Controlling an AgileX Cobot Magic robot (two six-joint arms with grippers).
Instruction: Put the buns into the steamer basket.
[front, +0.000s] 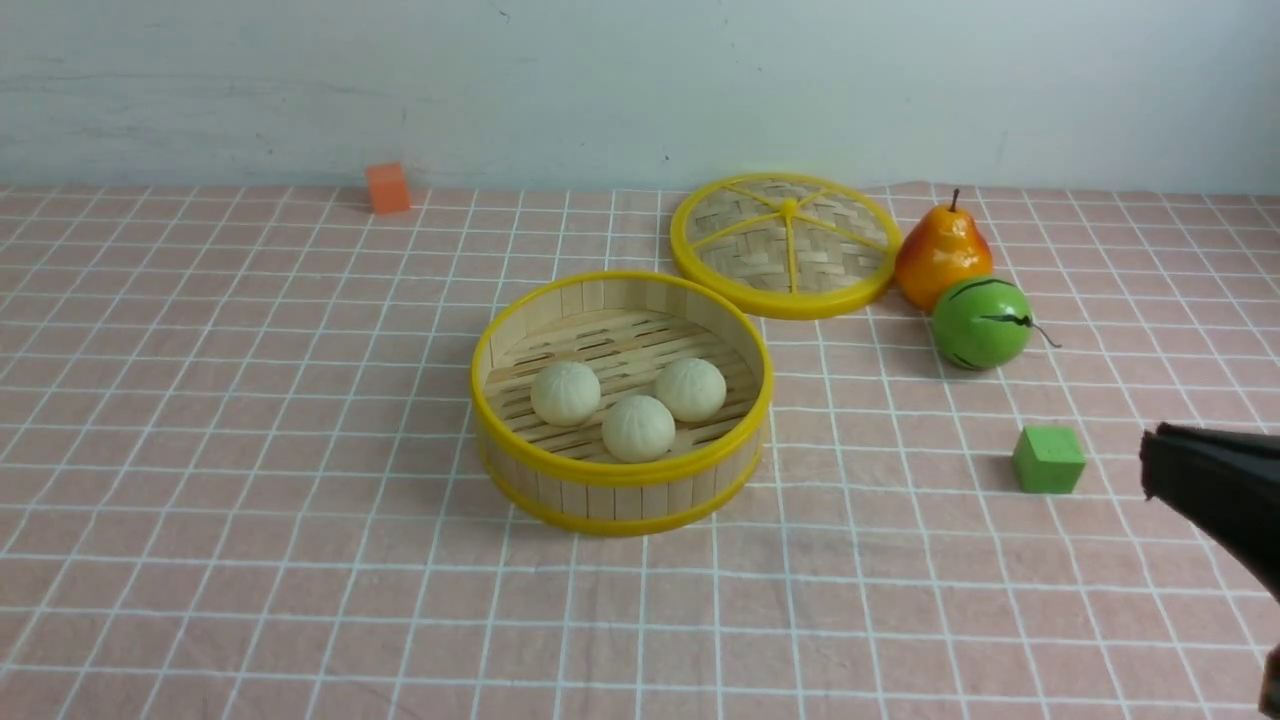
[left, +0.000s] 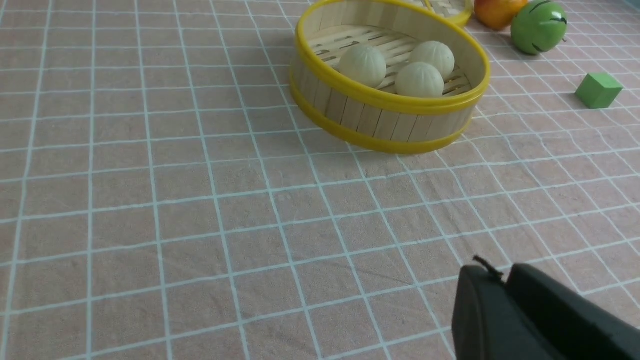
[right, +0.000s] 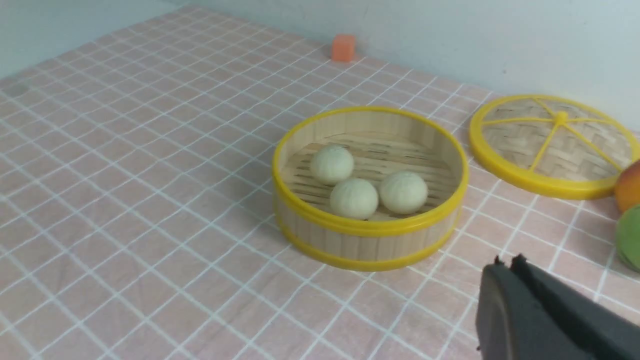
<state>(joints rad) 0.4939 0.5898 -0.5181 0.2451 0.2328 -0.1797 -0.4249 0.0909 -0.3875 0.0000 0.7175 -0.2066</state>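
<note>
Three cream-white buns lie together on the slatted floor of the steamer basket (front: 620, 478): one on the left (front: 565, 393), one at the front (front: 638, 428) and one on the right (front: 690, 389). The basket stands upright in the middle of the checked cloth. My right gripper (front: 1150, 465) reaches in from the right edge, well clear of the basket, shut and empty; its wrist view has it as (right: 507, 262). My left gripper (left: 505, 272) is outside the front view. In its own wrist view it hangs over bare cloth, short of the basket (left: 390, 102), with its jaws together and nothing between them.
The flat woven lid (front: 787, 245) lies behind the basket to the right. Beside it stand an orange pear (front: 942, 255) and a green striped fruit (front: 981, 322). A green cube (front: 1048, 459) sits just left of my right gripper. An orange cube (front: 388, 187) rests by the back wall.
</note>
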